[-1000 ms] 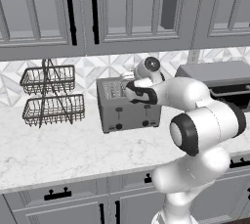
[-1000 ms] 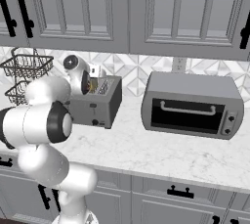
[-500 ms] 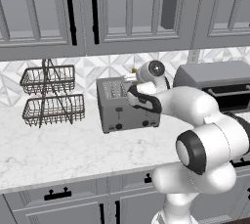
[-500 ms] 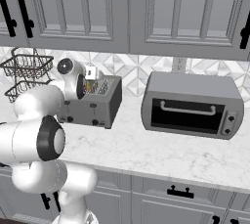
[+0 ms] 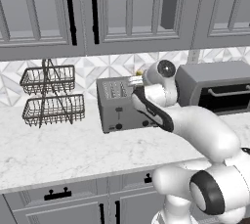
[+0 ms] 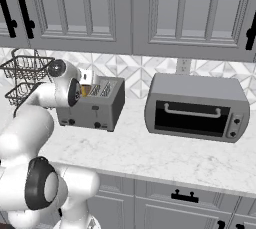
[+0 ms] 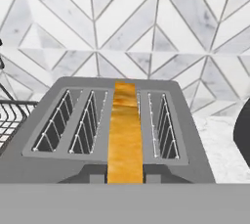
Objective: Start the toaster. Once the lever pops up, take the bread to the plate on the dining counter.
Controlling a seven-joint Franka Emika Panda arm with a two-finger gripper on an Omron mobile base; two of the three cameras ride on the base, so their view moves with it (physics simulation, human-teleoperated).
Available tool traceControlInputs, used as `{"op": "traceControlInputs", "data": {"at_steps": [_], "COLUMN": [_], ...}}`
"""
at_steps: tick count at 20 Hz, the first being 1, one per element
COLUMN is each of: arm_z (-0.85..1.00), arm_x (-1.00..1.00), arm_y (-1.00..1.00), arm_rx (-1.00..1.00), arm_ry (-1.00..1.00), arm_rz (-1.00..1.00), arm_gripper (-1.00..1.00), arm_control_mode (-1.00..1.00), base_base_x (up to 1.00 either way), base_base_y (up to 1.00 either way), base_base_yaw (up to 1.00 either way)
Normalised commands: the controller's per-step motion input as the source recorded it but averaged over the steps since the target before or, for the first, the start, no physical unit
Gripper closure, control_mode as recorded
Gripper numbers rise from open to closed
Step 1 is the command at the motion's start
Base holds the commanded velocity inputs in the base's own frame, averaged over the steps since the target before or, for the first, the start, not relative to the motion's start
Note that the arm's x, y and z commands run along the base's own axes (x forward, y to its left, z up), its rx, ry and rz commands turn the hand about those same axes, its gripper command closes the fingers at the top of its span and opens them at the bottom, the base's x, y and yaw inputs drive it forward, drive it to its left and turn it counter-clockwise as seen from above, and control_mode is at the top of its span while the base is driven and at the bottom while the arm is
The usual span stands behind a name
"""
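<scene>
Grey wall cabinets (image 6: 125,13) with black handles hang above a white marble counter (image 5: 53,152). The backsplash (image 7: 146,27) has white geometric tiles.

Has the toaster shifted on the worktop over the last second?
No. The toaster keeps its spot between the wire basket rack and the toaster oven.

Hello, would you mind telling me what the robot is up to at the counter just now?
The white arm is reaching over the toaster, which stands on the marble worktop between a wire basket rack and a toaster oven. In the hand view, a golden slice of bread is held between the gripper's fingers above the toaster's slots, right in line with the camera. The gripper is just above the slots.
</scene>
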Motion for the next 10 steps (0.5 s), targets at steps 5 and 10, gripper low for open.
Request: {"op": "traceControlInputs", "data": {"at_steps": [5,10], "arm_z": [0.15,-0.35], "arm_x": [-0.75,-0.97], "arm_y": [-0.23,-0.26], "arm_rx": [0.0,0.0], "arm_ry": [0.2,0.03], "arm_rz": [0.01,0.0], "arm_gripper": [1.0,1.0], "arm_control_mode": [-1.0,-1.0], "base_base_x": [0.0,0.0], "base_base_y": [0.0,0.0], "base_base_yaw": [0.0,0.0]}}
